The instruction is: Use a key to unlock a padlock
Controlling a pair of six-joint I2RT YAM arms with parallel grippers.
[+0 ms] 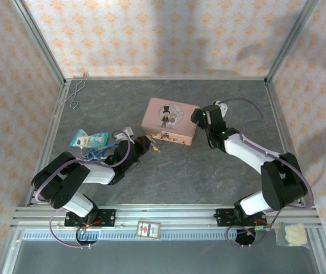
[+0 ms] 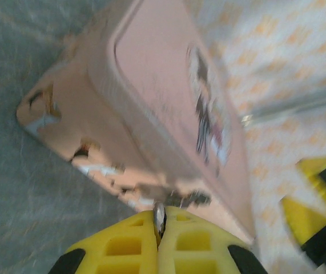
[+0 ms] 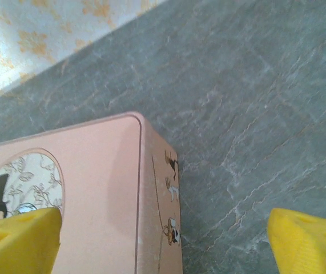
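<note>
We note the left gripper (image 2: 160, 227) clamped on the key (image 2: 159, 214), key tip near the pink tin (image 2: 168, 108), right gripper (image 3: 161, 228) spread wide above the tin's edge.

one key (image 2: 159, 215), one pink tin (image 1: 169, 121), one blue packet (image 1: 88, 138), one bent wire (image 1: 77, 91)

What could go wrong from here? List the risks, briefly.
1. The left gripper pinches the key with just a sliver showing past its fingertips; it may twist or slip under load.
2. The right gripper hangs open over the edge of the pink tin, gripping nothing, so the tin could slide if pushed.
3. The left wrist view is blurred, so aiming the key may be off.
</note>
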